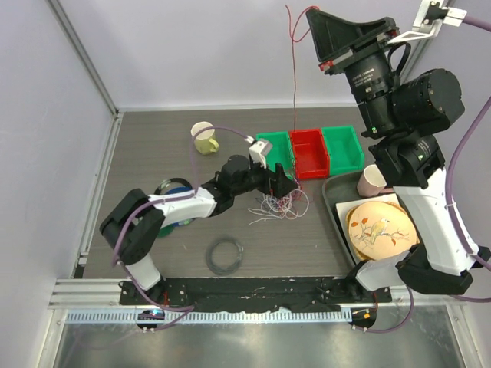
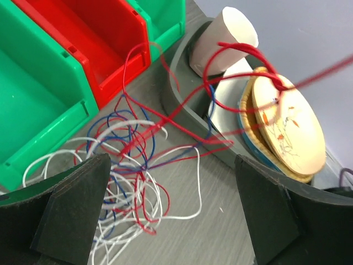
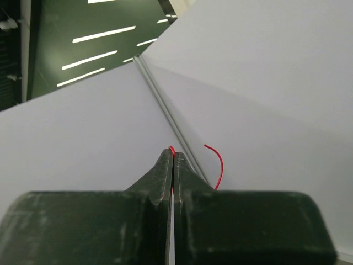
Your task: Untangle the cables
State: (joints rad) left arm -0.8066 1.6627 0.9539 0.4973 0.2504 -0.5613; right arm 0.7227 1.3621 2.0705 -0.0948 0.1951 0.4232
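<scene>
The cables [image 1: 280, 205] are a loose tangle of white, red and blue threads on the grey table, in front of the red bin. My left gripper [image 1: 282, 185] hovers just over the tangle, open. In the left wrist view the tangle [image 2: 124, 165] lies by the left finger [image 2: 77, 204], and the left gripper [image 2: 171, 207] has part of the tangle between its tips. One red cable [image 1: 294, 84] rises straight up from the pile to my right gripper [image 1: 311, 15], raised high. The right gripper [image 3: 172, 152] is shut on that red cable [image 3: 218, 164], whose free end curls out beside it.
Two green bins [image 1: 276, 149] [image 1: 343, 146] flank a red bin [image 1: 308, 152] behind the tangle. A grey tray [image 1: 331, 192] at right holds a pink cup [image 1: 373, 181] and a decorated plate [image 1: 381, 230]. A yellow mug [image 1: 204, 139] stands far left. A dark coiled ring [image 1: 225, 255] lies near the front.
</scene>
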